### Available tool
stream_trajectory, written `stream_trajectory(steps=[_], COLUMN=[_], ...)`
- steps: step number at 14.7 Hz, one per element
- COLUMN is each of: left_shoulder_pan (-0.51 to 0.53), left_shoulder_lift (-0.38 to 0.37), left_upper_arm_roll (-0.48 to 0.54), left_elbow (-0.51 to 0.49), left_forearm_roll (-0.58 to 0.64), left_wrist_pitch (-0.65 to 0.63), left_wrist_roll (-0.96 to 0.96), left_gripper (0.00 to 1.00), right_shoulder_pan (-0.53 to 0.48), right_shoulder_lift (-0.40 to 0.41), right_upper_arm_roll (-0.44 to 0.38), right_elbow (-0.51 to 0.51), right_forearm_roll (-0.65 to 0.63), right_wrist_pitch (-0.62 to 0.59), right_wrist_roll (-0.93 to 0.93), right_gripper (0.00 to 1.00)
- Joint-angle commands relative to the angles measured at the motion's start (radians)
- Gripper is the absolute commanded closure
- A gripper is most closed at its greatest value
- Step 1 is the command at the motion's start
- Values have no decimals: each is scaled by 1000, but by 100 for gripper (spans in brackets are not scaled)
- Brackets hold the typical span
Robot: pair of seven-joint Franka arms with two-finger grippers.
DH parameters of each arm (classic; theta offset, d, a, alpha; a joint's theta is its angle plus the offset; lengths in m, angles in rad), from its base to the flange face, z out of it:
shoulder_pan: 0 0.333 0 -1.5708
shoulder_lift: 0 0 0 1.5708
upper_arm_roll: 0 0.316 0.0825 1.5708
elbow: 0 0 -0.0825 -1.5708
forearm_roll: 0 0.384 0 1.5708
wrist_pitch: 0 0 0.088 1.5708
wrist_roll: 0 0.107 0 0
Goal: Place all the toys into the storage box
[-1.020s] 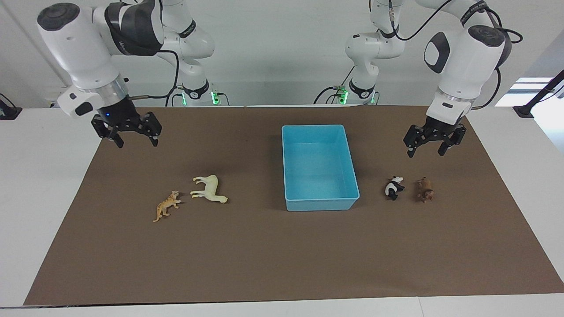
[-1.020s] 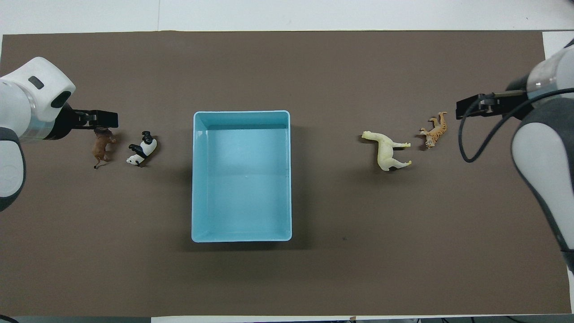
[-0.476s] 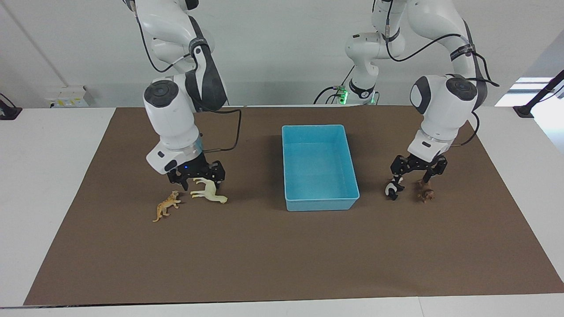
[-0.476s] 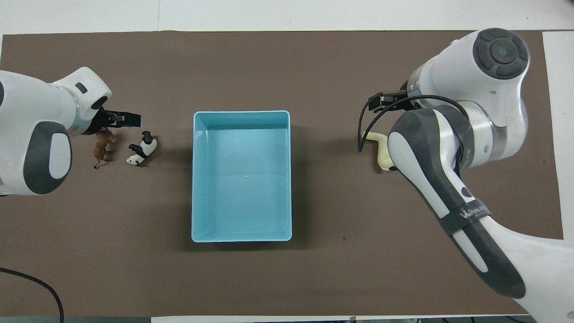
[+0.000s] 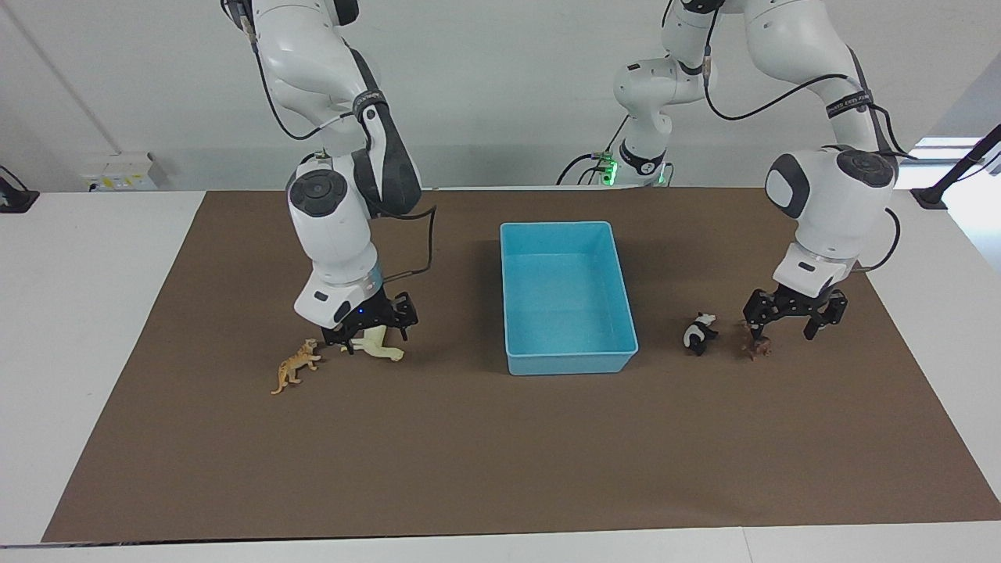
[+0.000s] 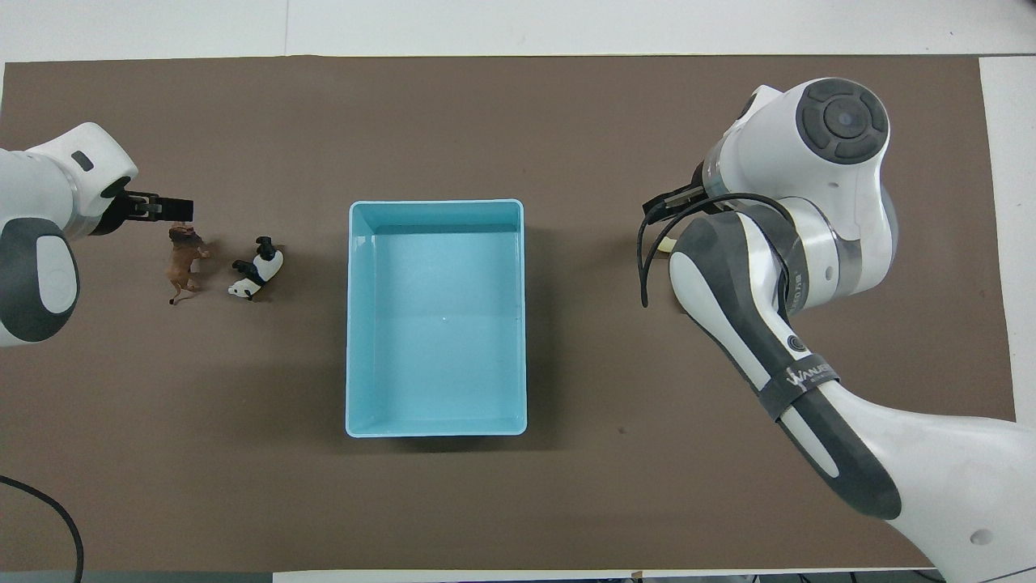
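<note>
The light blue storage box [image 5: 567,363] [image 6: 437,202] stands empty mid-mat. Toward the right arm's end lie a cream horse [image 5: 383,349] and an orange tiger [image 5: 295,366]. My right gripper [image 5: 375,339] hangs open above the horse. In the overhead view that arm hides both of these toys except a sliver of the horse [image 6: 666,244]. Toward the left arm's end lie a panda [image 5: 698,334] [image 6: 257,274] and a dark brown animal [image 5: 757,345] [image 6: 182,261]. My left gripper [image 5: 782,331] [image 6: 168,210] hangs open just above the brown animal.
A brown mat [image 5: 500,453] covers the table; white tabletop shows around it. The right arm's black cable [image 6: 647,251] loops beside its wrist.
Both arms have swung out from the robots' end of the mat and come down. The right gripper lowered to above the horse. The left gripper passed over the panda and shifted over the brown animal.
</note>
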Motion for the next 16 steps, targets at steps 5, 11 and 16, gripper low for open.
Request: stream_trajectory(steps=[5, 11, 16], left_shoulder_pan=[32, 22, 31], left_shoulder_lift=[56, 62, 62], left_upper_arm_roll=[-8, -8, -6], left_elbow=[-43, -101, -130], left_forearm_roll=[24, 24, 24], left_wrist_pitch=[68, 74, 71], left_wrist_roll=[44, 38, 43], left_gripper=[0, 0, 7], right_shoulder_pan=[29, 28, 6], right_shoulder_lift=[-85, -132, -135], right_upper_arm_roll=[1, 0, 0], right_elbow=[-223, -349, -411], right_forearm_roll=[-2, -4, -4], right_wrist_pitch=[193, 213, 342], right_wrist_roll=[-503, -579, -658], right_gripper=[0, 0, 0])
